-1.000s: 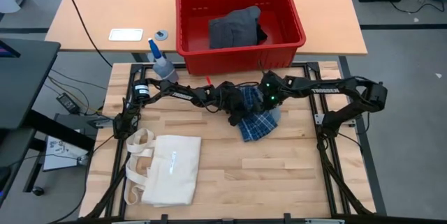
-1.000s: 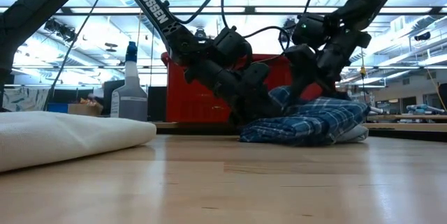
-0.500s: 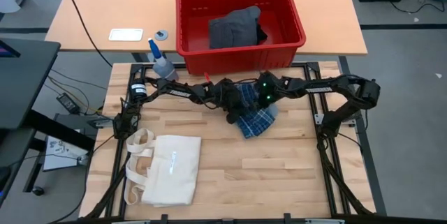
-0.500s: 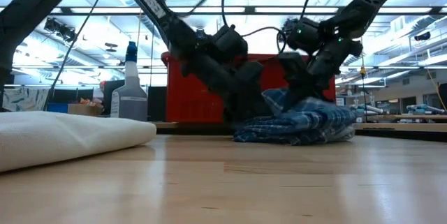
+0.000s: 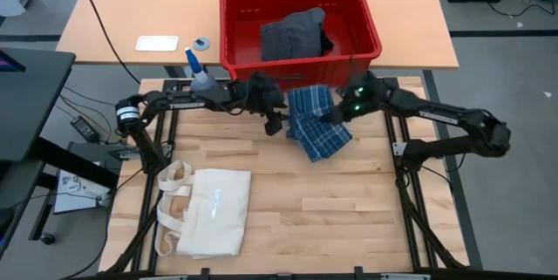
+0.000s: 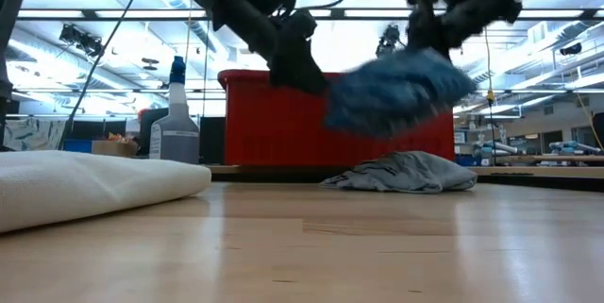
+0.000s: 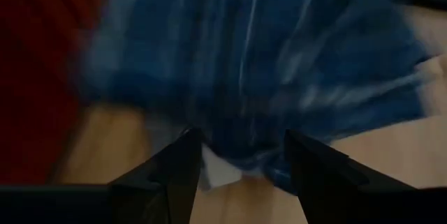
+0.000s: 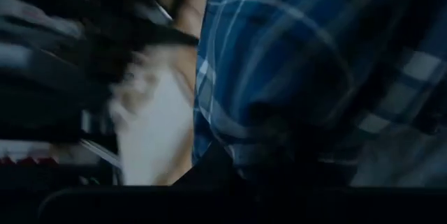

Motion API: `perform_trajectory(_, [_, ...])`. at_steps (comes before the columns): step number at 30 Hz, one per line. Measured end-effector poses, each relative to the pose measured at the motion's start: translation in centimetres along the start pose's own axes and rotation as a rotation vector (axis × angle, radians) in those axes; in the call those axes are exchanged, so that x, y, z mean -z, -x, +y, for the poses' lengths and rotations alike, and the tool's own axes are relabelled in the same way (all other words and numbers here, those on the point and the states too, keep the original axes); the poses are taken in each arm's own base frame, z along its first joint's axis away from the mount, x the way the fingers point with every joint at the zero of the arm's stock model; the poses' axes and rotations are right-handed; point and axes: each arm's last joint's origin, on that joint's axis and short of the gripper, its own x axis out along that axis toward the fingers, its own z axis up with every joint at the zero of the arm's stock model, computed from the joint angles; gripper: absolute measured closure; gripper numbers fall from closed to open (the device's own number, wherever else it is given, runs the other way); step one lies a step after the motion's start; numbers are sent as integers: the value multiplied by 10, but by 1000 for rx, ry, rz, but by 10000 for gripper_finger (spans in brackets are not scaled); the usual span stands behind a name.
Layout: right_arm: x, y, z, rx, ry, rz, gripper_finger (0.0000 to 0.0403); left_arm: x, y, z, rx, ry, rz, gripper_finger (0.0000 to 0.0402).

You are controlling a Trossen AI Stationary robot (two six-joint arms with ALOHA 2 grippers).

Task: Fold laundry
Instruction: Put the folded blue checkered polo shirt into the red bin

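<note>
My right end effector (image 5: 336, 116) grips the plaid garment (image 5: 316, 130), lifted at frame centre; my left end effector (image 5: 275, 126) is open (empty). Nothing is folded; the dark garment (image 5: 292, 36) waits in the red basket (image 5: 234, 53).

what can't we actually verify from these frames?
- Right claw grip: right wrist view, the plaid garment covers the fingers.
- Left claw: fingers apart, contact with the plaid lost in motion blur.
- Grey garment: high view, hidden under the lifted plaid.
- Dark garment in the red basket: folds too small.
</note>
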Motion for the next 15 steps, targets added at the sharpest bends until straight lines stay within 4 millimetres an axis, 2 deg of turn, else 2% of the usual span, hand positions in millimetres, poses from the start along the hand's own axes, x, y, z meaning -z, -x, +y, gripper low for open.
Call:
perform_trajectory(3, [-15, 24, 20, -42, 36, -119, 358, 1, 2, 5, -15, 8, 2, 192])
perform_trajectory(7, [-48, 51, 34, -16, 91, -286, 358, 0, 1, 2, -9, 29, -20, 192])
perform_trajectory(11, [-93, 66, 39, 17, 140, -403, 358, 13, 6, -16, 2, 40, -64, 201])
perform_trajectory(15, [-148, 72, 37, 48, 199, -477, 358, 27, 32, -29, -99, 43, -168, 222])
